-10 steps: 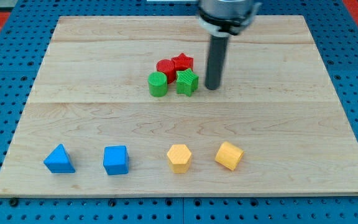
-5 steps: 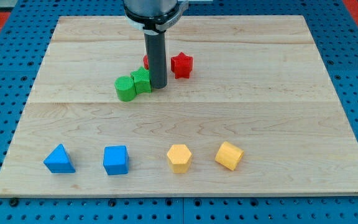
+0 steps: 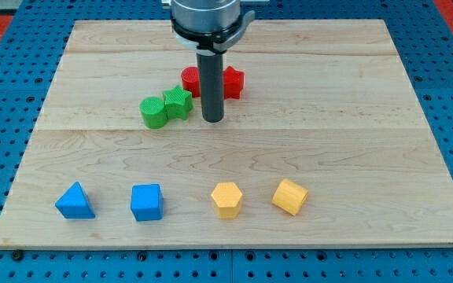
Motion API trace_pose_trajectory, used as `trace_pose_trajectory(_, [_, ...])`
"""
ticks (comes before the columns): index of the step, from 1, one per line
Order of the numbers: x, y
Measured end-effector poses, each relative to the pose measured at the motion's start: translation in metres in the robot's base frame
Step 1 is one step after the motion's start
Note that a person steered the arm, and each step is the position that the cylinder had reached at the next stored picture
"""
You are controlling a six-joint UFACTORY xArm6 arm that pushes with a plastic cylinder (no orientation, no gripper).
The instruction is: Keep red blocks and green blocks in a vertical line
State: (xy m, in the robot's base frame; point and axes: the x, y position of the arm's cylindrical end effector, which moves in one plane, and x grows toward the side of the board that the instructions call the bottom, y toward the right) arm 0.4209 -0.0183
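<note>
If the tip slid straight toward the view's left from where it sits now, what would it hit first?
Probably the green star block, just left of my tip, with the green round block touching beyond it. The tip sits slightly lower in the view, so it might only clip the star's lower edge.

Eight blocks sit on one worktop (image 3: 415,141). Two are green: a green cylinder (image 3: 153,112) and a green star (image 3: 177,102). Two are red: a red cylinder (image 3: 190,79) and a red star (image 3: 232,82). Two are blue: a blue triangle (image 3: 75,201) and a blue cube (image 3: 146,202). Two are yellow: a yellow hexagon (image 3: 226,199) and a yellow cube (image 3: 290,196). There is one rod, ending in my tip (image 3: 212,119).
</note>
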Motion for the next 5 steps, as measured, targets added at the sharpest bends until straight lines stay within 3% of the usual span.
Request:
trace_pose_trajectory(2, [-0.008, 0.016])
trace_pose_trajectory(4, [-0.096, 0.035])
trace_pose_trajectory(5, [-0.085, 0.067])
